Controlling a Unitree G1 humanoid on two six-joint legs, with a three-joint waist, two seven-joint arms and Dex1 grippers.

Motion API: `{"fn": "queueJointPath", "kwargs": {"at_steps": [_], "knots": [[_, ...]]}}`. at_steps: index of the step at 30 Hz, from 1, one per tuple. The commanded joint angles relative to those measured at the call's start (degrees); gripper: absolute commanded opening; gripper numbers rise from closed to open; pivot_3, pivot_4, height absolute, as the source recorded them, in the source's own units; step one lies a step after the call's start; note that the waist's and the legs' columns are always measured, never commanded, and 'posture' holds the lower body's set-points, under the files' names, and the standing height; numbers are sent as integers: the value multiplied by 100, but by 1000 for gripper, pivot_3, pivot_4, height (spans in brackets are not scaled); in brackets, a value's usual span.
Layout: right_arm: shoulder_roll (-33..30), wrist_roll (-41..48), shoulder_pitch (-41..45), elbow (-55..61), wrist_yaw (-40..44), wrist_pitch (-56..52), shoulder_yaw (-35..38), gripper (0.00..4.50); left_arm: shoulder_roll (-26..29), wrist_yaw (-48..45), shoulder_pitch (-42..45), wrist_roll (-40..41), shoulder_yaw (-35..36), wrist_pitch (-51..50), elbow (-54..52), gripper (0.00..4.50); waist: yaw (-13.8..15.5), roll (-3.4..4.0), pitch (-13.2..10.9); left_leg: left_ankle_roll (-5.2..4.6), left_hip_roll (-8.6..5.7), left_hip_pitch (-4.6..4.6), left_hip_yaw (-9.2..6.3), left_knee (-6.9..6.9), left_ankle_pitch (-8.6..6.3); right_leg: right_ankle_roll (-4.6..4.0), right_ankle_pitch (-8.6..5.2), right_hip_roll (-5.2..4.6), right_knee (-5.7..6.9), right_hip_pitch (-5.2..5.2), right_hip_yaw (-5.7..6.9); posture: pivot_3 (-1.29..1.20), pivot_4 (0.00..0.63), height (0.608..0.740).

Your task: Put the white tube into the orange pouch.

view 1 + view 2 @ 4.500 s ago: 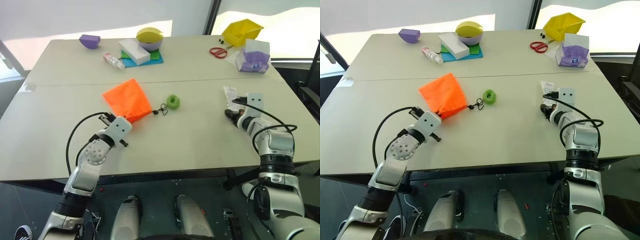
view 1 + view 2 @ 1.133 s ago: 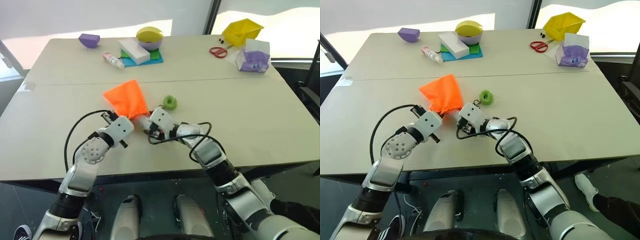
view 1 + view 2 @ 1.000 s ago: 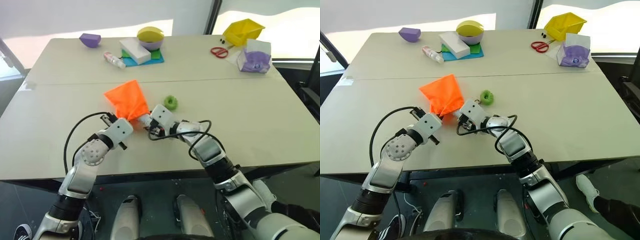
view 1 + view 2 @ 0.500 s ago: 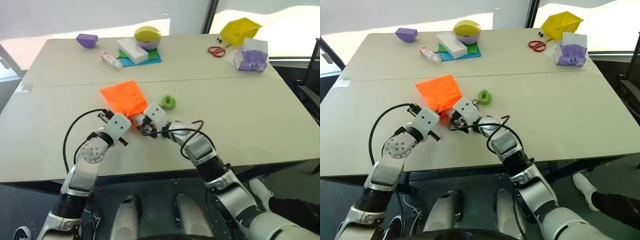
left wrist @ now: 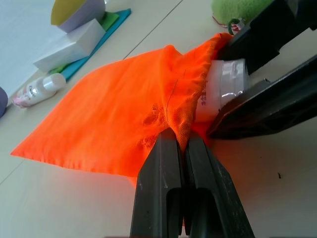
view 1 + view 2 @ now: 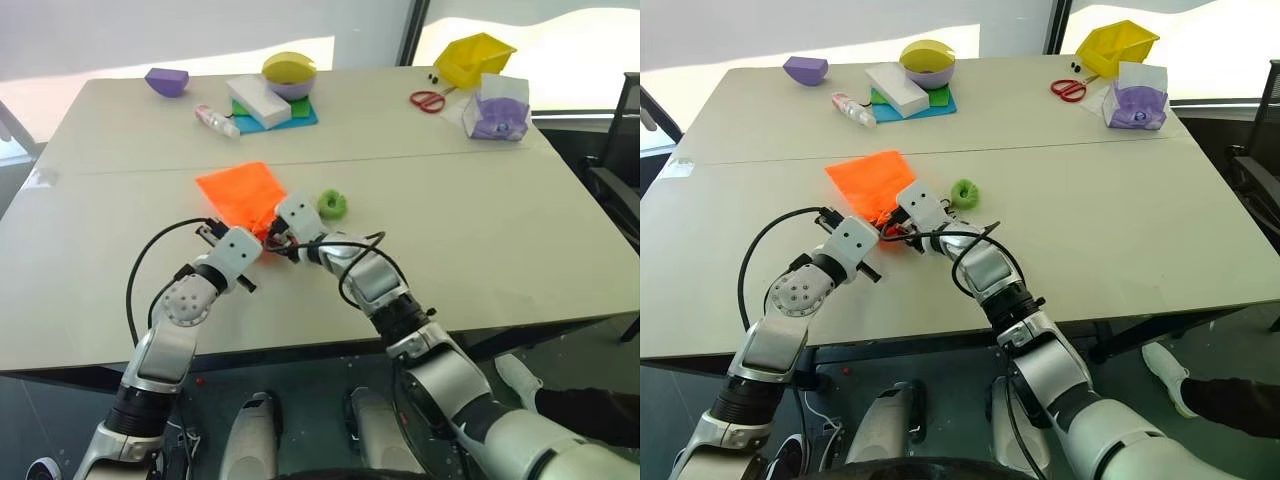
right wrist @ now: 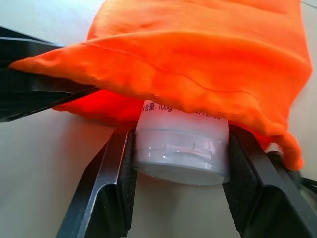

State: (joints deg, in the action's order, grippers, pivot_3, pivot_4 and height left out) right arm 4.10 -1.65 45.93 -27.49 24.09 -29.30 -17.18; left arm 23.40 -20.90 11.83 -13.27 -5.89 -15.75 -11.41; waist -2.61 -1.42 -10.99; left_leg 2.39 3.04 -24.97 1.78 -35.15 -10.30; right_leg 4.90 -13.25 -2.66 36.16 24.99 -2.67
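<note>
Orange pouch (image 6: 238,192) lies flat on the counter (image 6: 480,230), left of centre in the head view. Left gripper (image 5: 177,144) has its fingers pressed together on a fold of fabric at the pouch's mouth edge, lifting that edge off the counter. Right gripper (image 7: 181,148) is part-spread, fingers (image 7: 106,188) clamped on either side of the tube's wide cap. Tube (image 7: 182,148) sits right at the mouth: body end tucked under the raised orange lip, cap end outside, between the right fingers. Printed text is visible on the tube just below the fabric edge. Both grippers meet at the pouch's lower right corner in the head view. Green ring (image 6: 333,204) lies just to the right of them, on the counter.
</note>
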Motion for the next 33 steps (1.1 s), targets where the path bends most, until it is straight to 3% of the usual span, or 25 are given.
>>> {"fn": "queueJointPath", "kwargs": {"at_steps": [1,10,19,24,25,33], "knots": [[292,77,311,1,74,149,2,1804,-33,45,116,-7,-14,67,-149,0,1,0,0,0,0,0,0,0,0,0,0,0,0,0,0,0,150,740],[582,-39,785,-977,-289,890,253,1804,-57,-29,35,24,-47,33,-228,0,-3,-1,1,0,0,-20,0,0,0,8,5,1,3,22,0,0,150,740],[669,84,711,-1125,2,1058,359,1804,-63,-10,-6,-6,-59,69,-233,0,0,-1,1,0,0,-38,0,-2,0,26,15,0,2,37,0,0,150,740],[653,97,618,-926,221,914,326,4194,-65,-5,-13,-20,-75,81,-203,0,-1,-1,1,0,0,-37,-1,-3,1,28,16,0,3,36,0,0,150,740],[655,205,541,-733,433,735,304,4482,-68,-3,-12,-19,-70,77,-198,0,0,-1,1,0,0,-37,-1,-3,1,29,17,0,3,36,0,0,150,740],[-366,-45,-380,1260,1340,119,-362,4482,-25,-11,-63,-27,-35,106,-209,0,3,-2,2,0,-3,-39,-1,-10,1,30,17,-1,2,34,0,0,150,740]]}}
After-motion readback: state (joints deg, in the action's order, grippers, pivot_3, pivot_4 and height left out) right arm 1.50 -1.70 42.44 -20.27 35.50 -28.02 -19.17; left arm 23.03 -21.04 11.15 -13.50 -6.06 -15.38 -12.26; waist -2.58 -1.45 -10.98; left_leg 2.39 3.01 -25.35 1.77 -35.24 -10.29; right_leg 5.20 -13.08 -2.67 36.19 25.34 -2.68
